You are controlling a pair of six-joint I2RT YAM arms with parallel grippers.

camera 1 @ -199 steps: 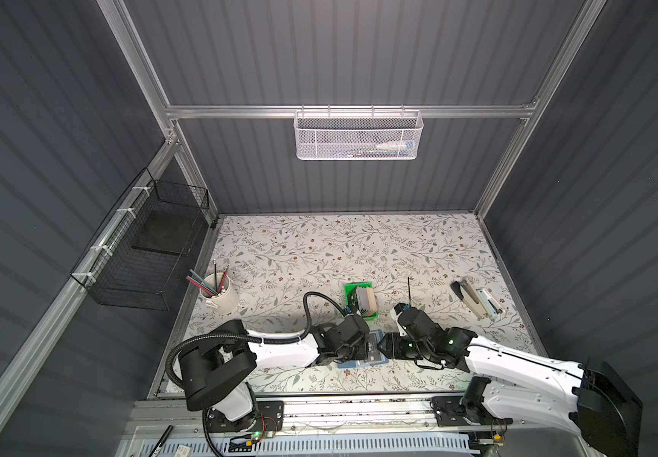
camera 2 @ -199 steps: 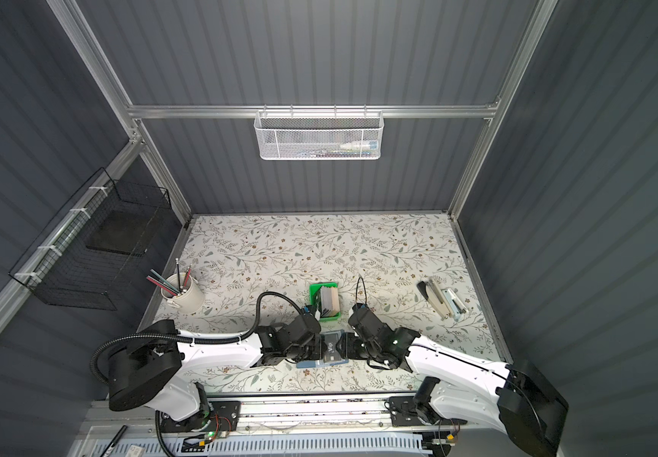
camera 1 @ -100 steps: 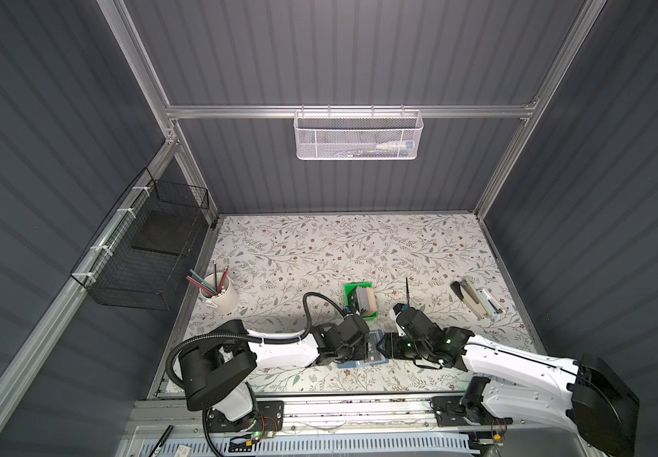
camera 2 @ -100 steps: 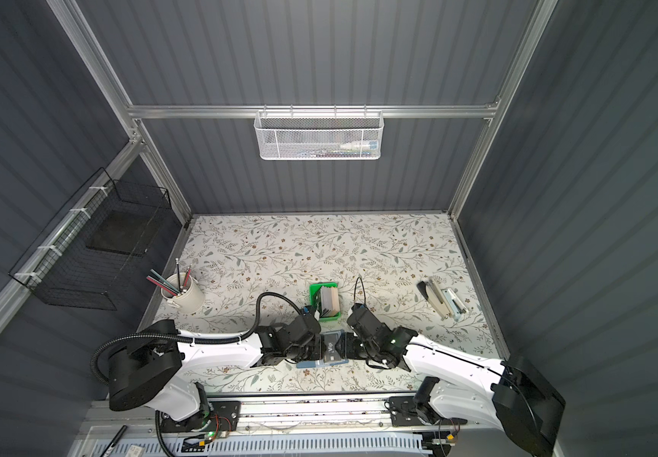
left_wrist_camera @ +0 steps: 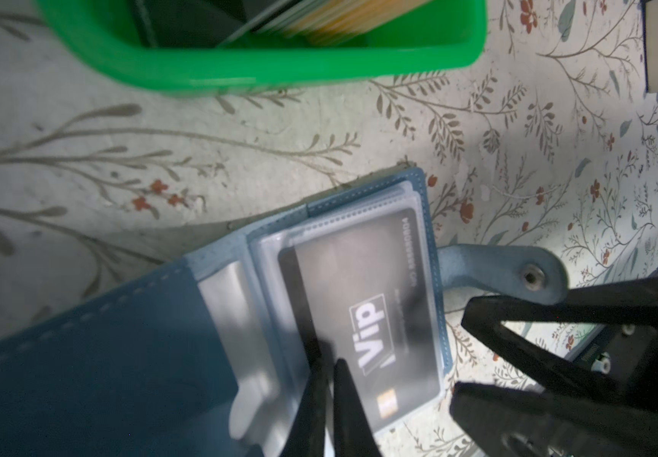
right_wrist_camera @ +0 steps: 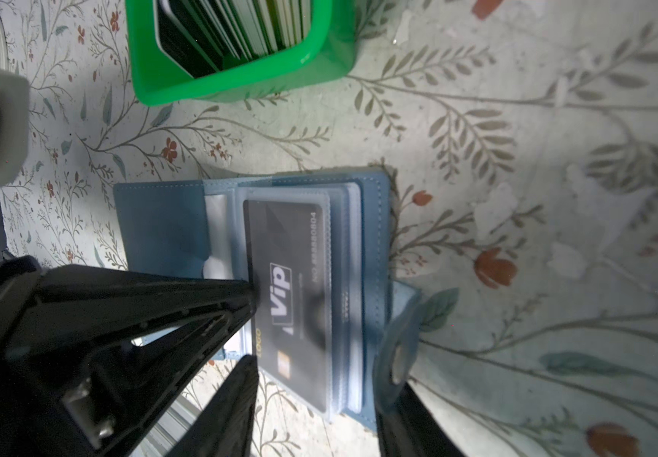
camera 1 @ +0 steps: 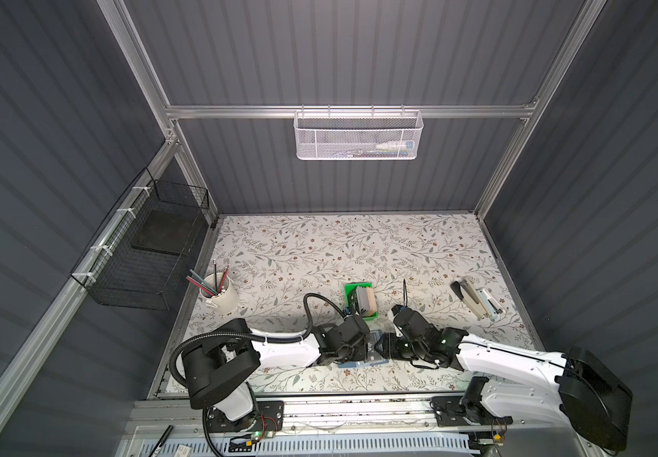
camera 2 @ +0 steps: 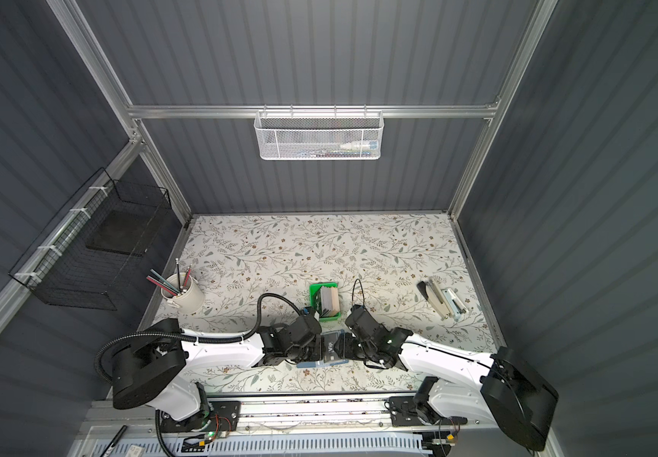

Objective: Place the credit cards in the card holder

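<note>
Front centre of the table (camera 1: 319, 245): card holder (right_wrist_camera: 161, 229), blue, lies open and flat between the two grippers; in both top views mostly hidden by them.
Card holder detail: stitched blue cover (left_wrist_camera: 121, 376), clear sleeves (right_wrist_camera: 353, 277) stacked on one half, snap tab (left_wrist_camera: 509, 273) sticking out past that half's outer edge and curling up off the table.
VIP card (left_wrist_camera: 359, 285): dark, white "Vip" mark, gold chip. Most of it sits under the top clear sleeve. The edge toward the holder's spine is uncovered.
Left gripper (left_wrist_camera: 333, 362): fingers closed together. Tips rest at the VIP card's uncovered edge; no grip on the card visible.
Right gripper (left_wrist_camera: 459, 352): fingers apart, about half spread, tips just beside the holder's outer edge near the snap tab. Floral table shows between them, nothing clamped.
Green tray (right_wrist_camera: 240, 83): on the table just behind the holder, apart from it.
Card stack (right_wrist_camera: 240, 27): many cards on edge inside the green tray, dark one at one end, pale and tan ones behind.
Pencil cup (camera 1: 220, 294): white, at the table's left edge.
Stapler (camera 1: 475, 302): at the right edge, well apart from the holder.
</note>
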